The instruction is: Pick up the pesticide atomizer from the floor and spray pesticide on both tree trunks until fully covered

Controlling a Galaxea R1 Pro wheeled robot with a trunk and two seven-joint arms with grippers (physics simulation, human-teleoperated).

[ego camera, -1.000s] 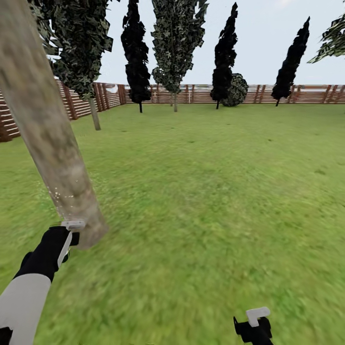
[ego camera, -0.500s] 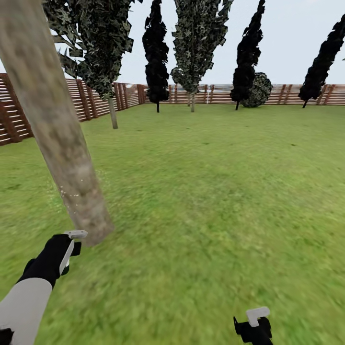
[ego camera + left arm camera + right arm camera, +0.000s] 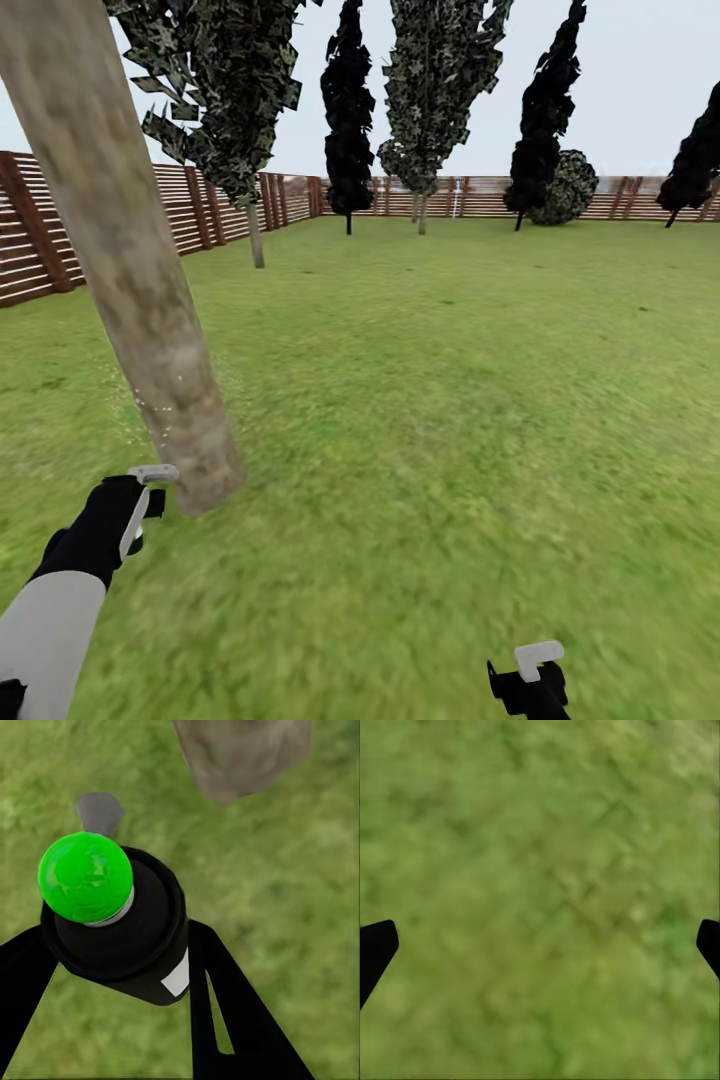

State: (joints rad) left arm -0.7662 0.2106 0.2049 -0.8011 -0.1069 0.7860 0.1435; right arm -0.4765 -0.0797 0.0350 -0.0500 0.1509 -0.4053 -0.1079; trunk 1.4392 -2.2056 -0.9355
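Observation:
My left gripper (image 3: 146, 487) is shut on the pesticide atomizer (image 3: 146, 949), a dark cylinder whose cap carries a bright green ball (image 3: 85, 876) in the left wrist view. It is held low, just short of the base of a thick pale tree trunk (image 3: 150, 300) that leans across the head view's left side. Fine pale specks hang by the trunk's lower part (image 3: 140, 400). The trunk's foot (image 3: 240, 754) lies just beyond the atomizer. A second tree (image 3: 255, 235) with a thin trunk stands further back by the fence. My right gripper (image 3: 528, 672) hangs open over bare grass (image 3: 540, 892).
A brown slat fence (image 3: 60, 240) bounds the lawn at left and along the back. Black cypress-like trees (image 3: 348, 130) and a mottled tree (image 3: 430, 110) line the far side, with a round bush (image 3: 565, 190). Open grass (image 3: 470, 400) spreads to the right.
The whole picture has shifted right, so the camera has turned left and more fence shows. The left gripper with the atomizer stays close to the trunk's base. The right gripper has not moved.

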